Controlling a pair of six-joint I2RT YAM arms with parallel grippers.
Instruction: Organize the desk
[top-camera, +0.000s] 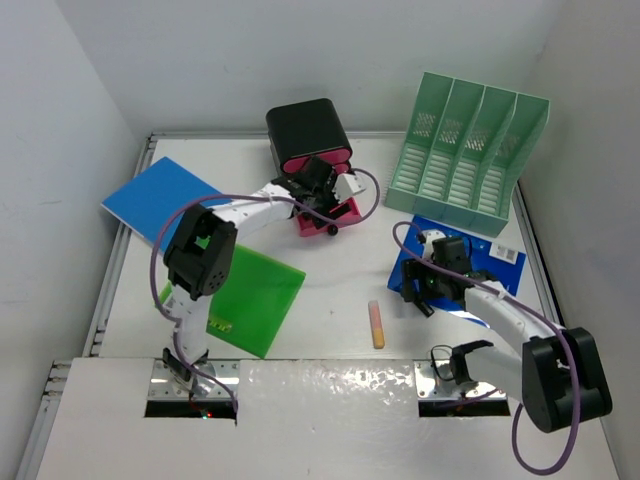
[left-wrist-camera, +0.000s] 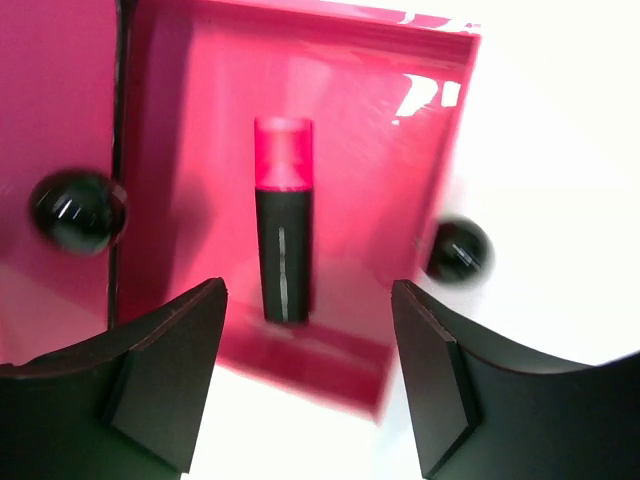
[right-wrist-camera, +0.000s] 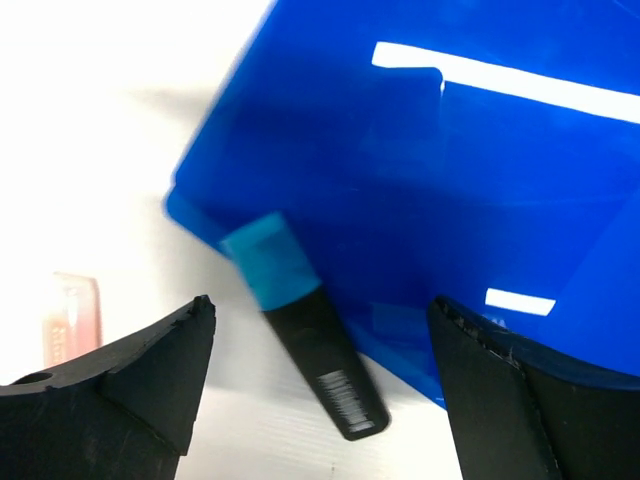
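On the white desk (top-camera: 330, 290), my left gripper (top-camera: 325, 205) hovers over a pulled-out pink drawer (top-camera: 345, 213) of a black drawer box (top-camera: 308, 130). In the left wrist view a pink-capped black highlighter (left-wrist-camera: 283, 225) lies in the drawer (left-wrist-camera: 380, 130), beyond my open left gripper (left-wrist-camera: 305, 290), which holds nothing. My right gripper (top-camera: 418, 295) is at the left corner of a blue folder (top-camera: 480, 262). In the right wrist view a blue-capped black highlighter (right-wrist-camera: 305, 335) lies half on that folder (right-wrist-camera: 450, 170), between the open fingers of my right gripper (right-wrist-camera: 320, 305), untouched.
A green file organizer (top-camera: 468, 150) stands at the back right. A blue folder (top-camera: 160, 198) and a green folder (top-camera: 255, 295) lie on the left. An orange highlighter (top-camera: 377, 325) lies near the front middle. Black knobs (left-wrist-camera: 78, 208) flank the drawer.
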